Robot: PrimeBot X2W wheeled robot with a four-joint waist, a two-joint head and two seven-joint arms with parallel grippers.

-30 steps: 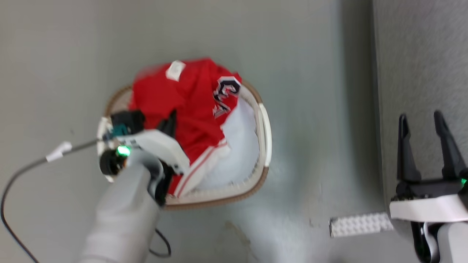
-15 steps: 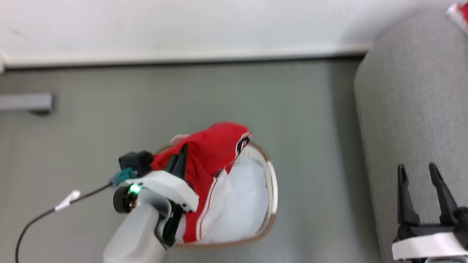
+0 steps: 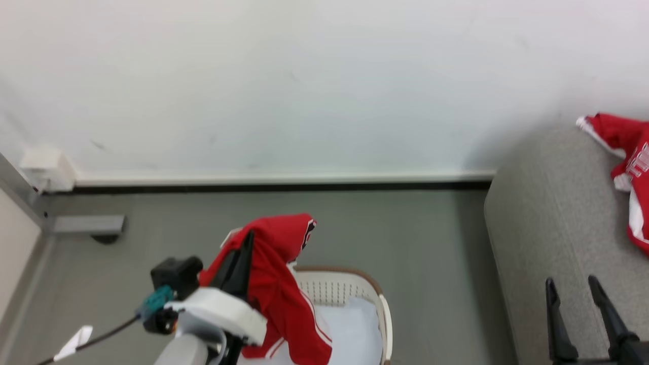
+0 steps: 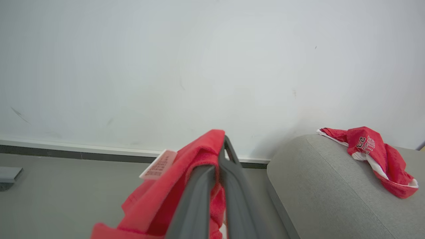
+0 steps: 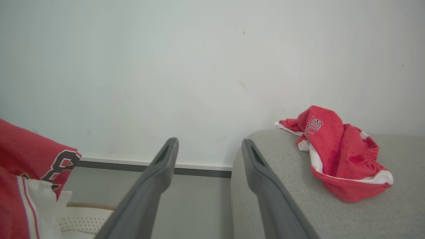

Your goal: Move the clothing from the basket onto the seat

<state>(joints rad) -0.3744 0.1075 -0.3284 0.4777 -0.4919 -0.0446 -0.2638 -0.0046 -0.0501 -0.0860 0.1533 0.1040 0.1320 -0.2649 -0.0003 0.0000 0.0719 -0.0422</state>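
Clothing [image 3: 276, 289]: red garment, judged light, limp and slippery. Hangs above basket [image 3: 379, 304], a top fold pinched in left gripper [image 3: 248, 243]. Second piece [image 3: 628, 172] lies on seat [image 3: 547, 228]. Right gripper [image 3: 571, 281] spread, empty. Best held by bunched folds.

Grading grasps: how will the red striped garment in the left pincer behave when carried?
Probably floppy: the red striped garment drapes limp from the left pincer. Likely light: a pinch holds it. Its tail may catch the white perforated basket.
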